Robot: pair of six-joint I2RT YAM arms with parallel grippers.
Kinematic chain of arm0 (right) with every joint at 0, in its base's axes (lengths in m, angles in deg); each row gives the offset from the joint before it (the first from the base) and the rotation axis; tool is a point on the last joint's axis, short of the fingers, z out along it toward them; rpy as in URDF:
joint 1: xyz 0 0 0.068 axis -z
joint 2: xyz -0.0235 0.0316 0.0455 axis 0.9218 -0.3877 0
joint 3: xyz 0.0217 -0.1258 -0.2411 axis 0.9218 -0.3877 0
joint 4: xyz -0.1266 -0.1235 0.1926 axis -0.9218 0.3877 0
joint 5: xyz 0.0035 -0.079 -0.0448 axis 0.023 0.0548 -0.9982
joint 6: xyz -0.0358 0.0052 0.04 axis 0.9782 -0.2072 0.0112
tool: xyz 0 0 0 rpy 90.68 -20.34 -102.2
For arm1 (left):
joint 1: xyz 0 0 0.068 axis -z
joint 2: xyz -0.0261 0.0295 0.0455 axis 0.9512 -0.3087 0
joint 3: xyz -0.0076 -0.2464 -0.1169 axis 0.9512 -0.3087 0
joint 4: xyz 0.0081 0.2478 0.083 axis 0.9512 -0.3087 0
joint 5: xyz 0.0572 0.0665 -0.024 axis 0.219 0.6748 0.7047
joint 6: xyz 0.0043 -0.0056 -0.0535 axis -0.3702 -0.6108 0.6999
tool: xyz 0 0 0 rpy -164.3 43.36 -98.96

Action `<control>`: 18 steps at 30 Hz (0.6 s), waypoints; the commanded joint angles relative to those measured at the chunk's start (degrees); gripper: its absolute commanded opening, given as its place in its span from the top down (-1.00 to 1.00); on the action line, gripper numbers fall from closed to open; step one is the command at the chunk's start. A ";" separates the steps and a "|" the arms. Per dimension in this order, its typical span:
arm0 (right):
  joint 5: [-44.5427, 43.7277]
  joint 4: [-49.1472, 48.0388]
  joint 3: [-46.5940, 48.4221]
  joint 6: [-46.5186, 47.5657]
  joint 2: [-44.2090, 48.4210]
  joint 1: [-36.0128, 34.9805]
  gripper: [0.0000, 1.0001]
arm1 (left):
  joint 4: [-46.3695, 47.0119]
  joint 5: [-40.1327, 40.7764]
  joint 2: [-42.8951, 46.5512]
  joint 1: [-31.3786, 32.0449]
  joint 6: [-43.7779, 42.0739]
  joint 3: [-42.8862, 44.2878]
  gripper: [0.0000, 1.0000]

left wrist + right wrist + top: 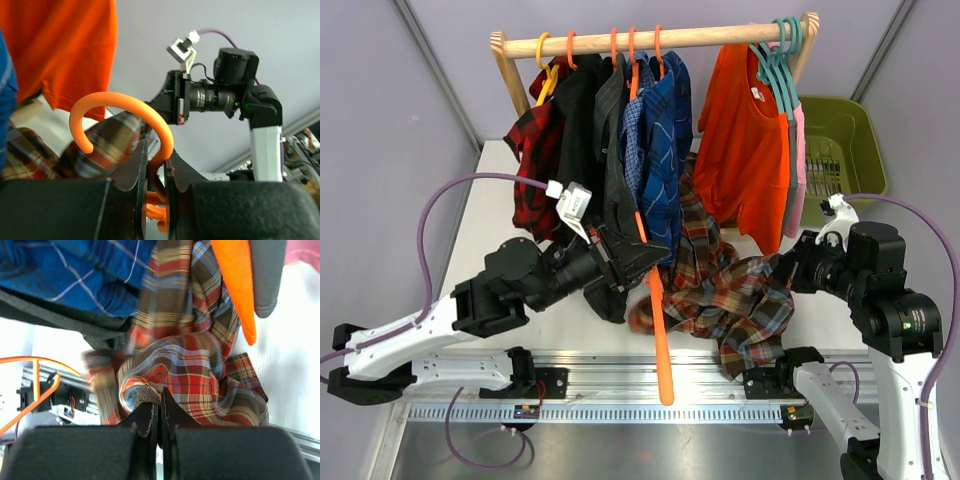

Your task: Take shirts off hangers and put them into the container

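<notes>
Hanging from the wooden rail (pixel 650 40) at the back of the table (pixel 480 210) is a row of shirts, among them an orange shirt (pixel 740 140). The brown-red-teal plaid shirt (pixel 730 290) sits bunched between the two arms, below the orange one. The olive-green container (pixel 840 140) stands at the far right, behind the rail's end. The left gripper (pixel 156 165) has its fingers clamped on the neck of an orange hanger (pixel 125 102), just below the hook. The right gripper (pixel 160 407) has its fingers pinched together on a fold of the plaid shirt.

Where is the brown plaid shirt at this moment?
Top view, centre-right: the brown plaid shirt droops onto the table below the orange shirt, pinched by the right gripper.
</notes>
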 commanded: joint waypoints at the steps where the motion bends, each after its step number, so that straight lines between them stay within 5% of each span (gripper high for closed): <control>1: 3.19 -0.07 0.15 2.77 0.14 0.22 1.00 | 7.09 -2.19 0.18 1.03 2.63 -0.21 1.00; 2: 3.19 0.10 0.32 2.68 0.14 0.22 0.86 | 6.30 -1.32 -0.17 1.30 2.19 -0.04 1.00; 3: 3.54 0.11 0.93 2.60 0.05 0.22 0.16 | 5.42 -0.70 -0.53 1.47 0.62 0.13 1.00; 7: 7.05 -0.51 4.27 1.54 -0.73 0.22 -0.43 | -4.83 6.50 -4.73 3.14 -4.57 3.12 1.00; 11: 11.18 1.07 13.31 2.24 -3.36 0.22 -0.64 | -14.96 16.14 -10.00 5.24 -9.93 6.98 1.00; 18: 16.55 1.25 25.11 0.40 -6.45 0.22 -0.53 | -22.45 25.32 -15.46 7.19 -14.59 8.13 1.00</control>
